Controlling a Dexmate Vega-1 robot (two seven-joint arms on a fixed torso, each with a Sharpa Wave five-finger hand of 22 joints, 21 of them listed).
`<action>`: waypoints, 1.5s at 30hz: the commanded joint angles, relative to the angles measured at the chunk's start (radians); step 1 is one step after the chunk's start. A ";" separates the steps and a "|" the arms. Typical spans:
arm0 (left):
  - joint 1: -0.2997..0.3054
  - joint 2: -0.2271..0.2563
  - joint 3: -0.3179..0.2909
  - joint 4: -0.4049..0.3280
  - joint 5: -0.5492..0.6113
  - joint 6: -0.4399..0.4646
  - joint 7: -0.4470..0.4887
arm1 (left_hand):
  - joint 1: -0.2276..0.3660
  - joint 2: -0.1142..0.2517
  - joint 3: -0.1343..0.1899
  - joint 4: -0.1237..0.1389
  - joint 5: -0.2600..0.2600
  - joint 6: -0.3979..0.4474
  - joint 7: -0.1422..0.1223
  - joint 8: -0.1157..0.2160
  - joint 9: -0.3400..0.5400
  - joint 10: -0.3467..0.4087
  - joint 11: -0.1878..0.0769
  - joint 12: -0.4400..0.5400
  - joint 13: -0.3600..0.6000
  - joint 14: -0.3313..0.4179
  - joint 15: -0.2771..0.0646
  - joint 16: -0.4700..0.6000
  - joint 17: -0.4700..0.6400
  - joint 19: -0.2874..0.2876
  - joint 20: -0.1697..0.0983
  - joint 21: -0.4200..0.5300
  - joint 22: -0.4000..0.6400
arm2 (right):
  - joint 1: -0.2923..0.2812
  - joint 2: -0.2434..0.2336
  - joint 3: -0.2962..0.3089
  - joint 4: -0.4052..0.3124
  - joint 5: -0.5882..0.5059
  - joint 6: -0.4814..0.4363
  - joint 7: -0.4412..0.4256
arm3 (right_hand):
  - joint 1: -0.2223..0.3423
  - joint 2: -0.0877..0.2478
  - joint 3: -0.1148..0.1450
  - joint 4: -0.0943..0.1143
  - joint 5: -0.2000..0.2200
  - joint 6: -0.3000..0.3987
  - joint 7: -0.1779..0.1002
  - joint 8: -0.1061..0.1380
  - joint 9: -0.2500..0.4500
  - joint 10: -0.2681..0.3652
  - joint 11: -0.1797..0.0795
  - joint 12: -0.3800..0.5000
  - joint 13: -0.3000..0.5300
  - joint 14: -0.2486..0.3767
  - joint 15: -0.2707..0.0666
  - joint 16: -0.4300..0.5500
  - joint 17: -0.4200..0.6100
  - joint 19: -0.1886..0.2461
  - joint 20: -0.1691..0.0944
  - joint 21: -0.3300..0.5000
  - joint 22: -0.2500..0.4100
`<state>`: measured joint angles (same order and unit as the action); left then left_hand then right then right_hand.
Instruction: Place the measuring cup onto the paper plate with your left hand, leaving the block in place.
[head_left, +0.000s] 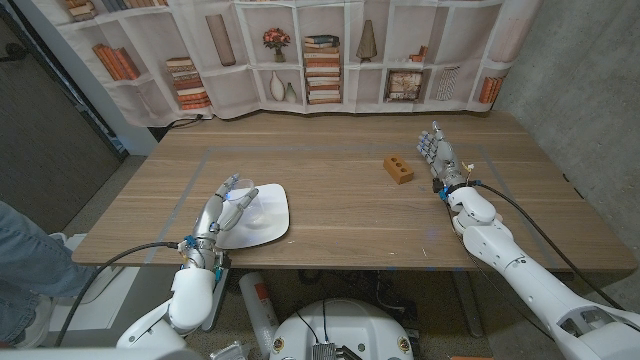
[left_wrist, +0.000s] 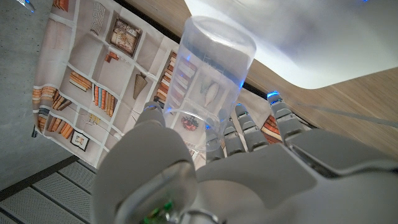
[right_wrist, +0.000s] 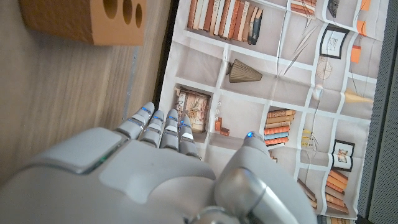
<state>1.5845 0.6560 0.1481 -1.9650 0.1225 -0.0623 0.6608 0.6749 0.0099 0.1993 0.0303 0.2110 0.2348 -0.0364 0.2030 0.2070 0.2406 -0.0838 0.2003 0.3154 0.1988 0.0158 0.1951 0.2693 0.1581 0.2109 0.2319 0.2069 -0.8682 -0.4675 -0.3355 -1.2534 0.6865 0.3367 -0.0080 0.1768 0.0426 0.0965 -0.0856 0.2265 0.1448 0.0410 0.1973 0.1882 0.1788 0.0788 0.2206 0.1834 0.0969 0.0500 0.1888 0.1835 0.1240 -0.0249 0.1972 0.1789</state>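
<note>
While the left hand (head_left: 222, 212) grips the clear measuring cup (left_wrist: 208, 87), its long axis points toward the paper plate (head_left: 272, 222); the right hand (head_left: 440, 155) stands empty, fingers apart, near the block (head_left: 398, 168).

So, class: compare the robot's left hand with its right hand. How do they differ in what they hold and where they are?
The left hand grips a clear measuring cup over the paper plate; the right hand holds nothing, fingers apart. The left hand is near the table's front edge; the right hand stands beside the block, apart from it. Both are grey.
</note>
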 joint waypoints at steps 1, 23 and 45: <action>-0.001 -0.011 -0.004 0.005 -0.002 -0.009 0.009 | -0.019 -0.004 -0.010 0.002 0.009 -0.014 0.000 -0.007 0.005 -0.002 -0.002 0.009 0.000 -0.010 -0.002 0.006 0.000 -0.011 0.004 -0.002 0.005 | 0.013 0.010 -0.006 0.024 0.004 -0.006 0.007 | 0.005 0.003 -0.001 0.002 -0.003 0.008 -0.001 0.001 0.002 0.008 -0.003 -0.002 0.005 0.005 0.001 0.002 0.004 0.006 0.002 0.004 0.006; 0.014 -0.025 -0.005 -0.010 0.013 0.001 0.030 | -0.076 -0.042 -0.053 0.025 0.037 -0.067 0.006 -0.013 0.005 -0.057 0.025 0.001 -0.007 -0.028 0.010 0.007 -0.002 -0.017 0.004 -0.001 0.006 | 0.011 0.005 -0.006 0.026 0.007 -0.008 0.021 | 0.005 0.004 -0.002 0.001 -0.003 0.008 -0.002 0.001 0.002 0.008 -0.003 -0.002 0.006 0.006 0.001 0.002 0.004 0.005 0.003 0.004 0.006; 0.033 -0.002 -0.031 -0.083 0.038 0.179 0.019 | -0.104 -0.072 -0.082 0.034 0.064 -0.105 0.012 -0.013 0.004 -0.099 0.038 -0.003 -0.012 -0.075 0.029 -0.002 -0.006 -0.053 0.003 -0.013 0.004 | 0.013 0.006 -0.008 0.036 0.008 -0.009 0.024 | 0.005 0.005 -0.003 0.001 -0.003 0.009 -0.002 0.001 0.002 0.009 -0.003 -0.002 0.006 0.006 0.000 0.001 0.004 0.004 0.004 0.004 0.006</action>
<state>1.6182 0.6399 0.1229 -2.0170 0.1412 0.0350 0.6848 0.5778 -0.0589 0.1232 0.0645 0.2671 0.1331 -0.0238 0.1924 0.2068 0.1482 -0.0464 0.2003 0.3013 0.1296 0.0431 0.1951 0.2647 0.1149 0.2115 0.2215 0.2067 -0.8566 -0.4649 -0.3427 -1.2284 0.6924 0.3259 0.0133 0.1768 0.0426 0.0967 -0.0855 0.2266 0.1448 0.0411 0.1973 0.1882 0.1824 0.0751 0.2206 0.1834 0.0967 0.0499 0.1888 0.1835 0.1240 -0.0249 0.1971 0.1789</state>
